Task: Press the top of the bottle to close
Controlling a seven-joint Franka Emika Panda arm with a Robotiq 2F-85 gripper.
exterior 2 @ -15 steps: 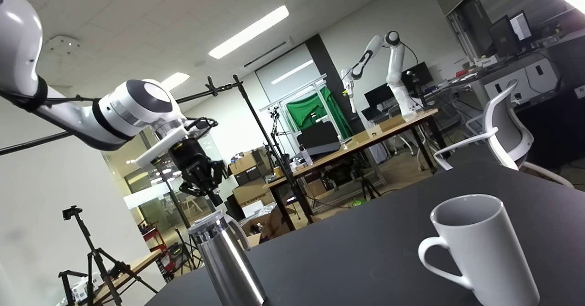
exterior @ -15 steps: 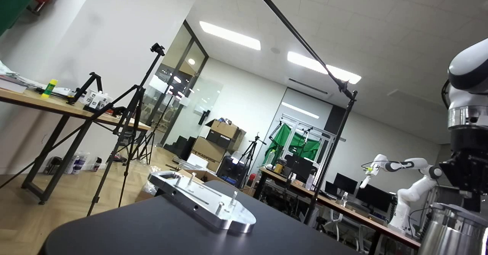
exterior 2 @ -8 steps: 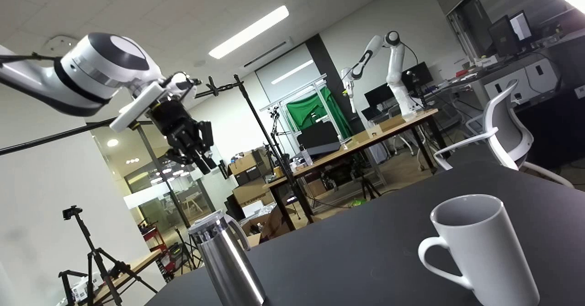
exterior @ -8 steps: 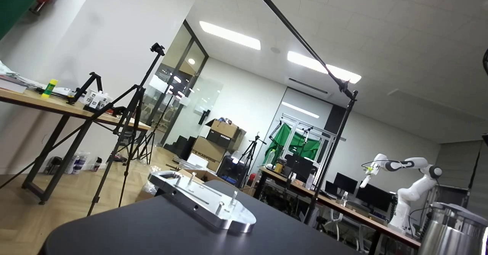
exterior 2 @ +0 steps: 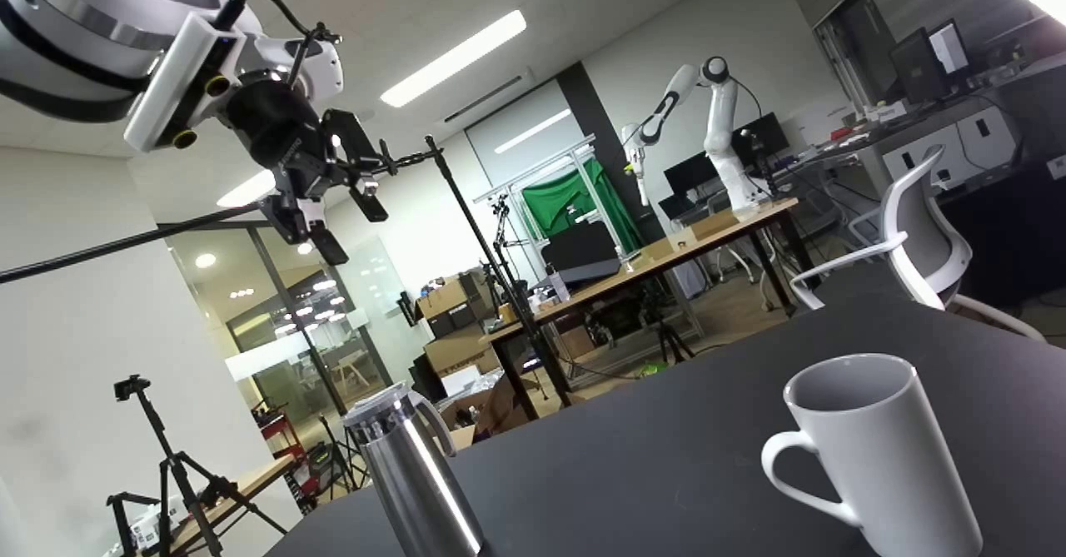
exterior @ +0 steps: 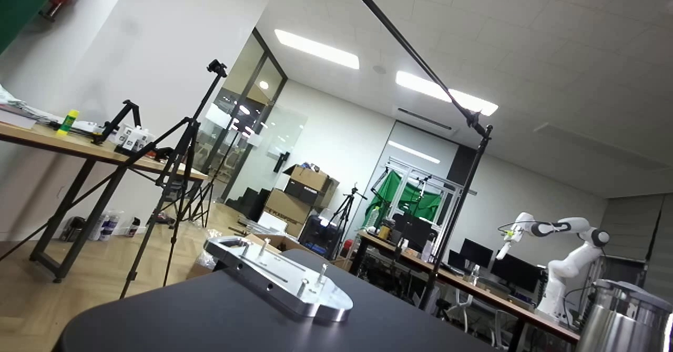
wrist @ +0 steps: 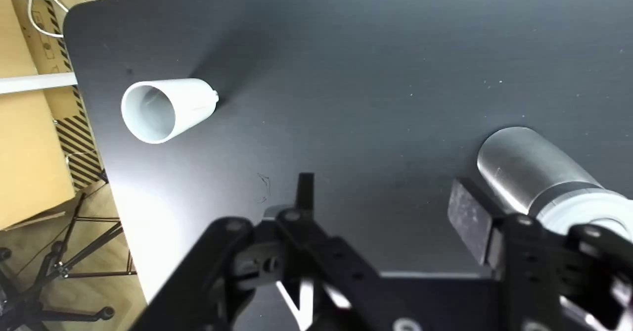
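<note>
The bottle is a brushed-steel flask (exterior 2: 420, 486) with a pale grey top (exterior 2: 376, 405) and a handle, upright on the dark table. In an exterior view only its upper part (exterior: 620, 320) shows at the right edge. My gripper (exterior 2: 351, 228) hangs well above and apart from the bottle, fingers spread and nothing between them. From the wrist, the open gripper (wrist: 385, 205) has bare tabletop between its fingers. There the steel body (wrist: 531, 165) lies to the right, with its pale top (wrist: 583, 210) partly hidden behind the right-hand finger.
A white mug (exterior 2: 883, 465) stands on the same table, away from the bottle; the wrist view shows the mug (wrist: 170, 108) near a table edge. A metal plate with pegs (exterior: 281, 275) lies on the dark table (exterior: 236, 320). A black pole (exterior 2: 491, 266) rises behind.
My gripper has risen from just over the bottle's top and spread its fingers from shut to open. The arm has left one exterior view. The bottle and mug have not moved.
</note>
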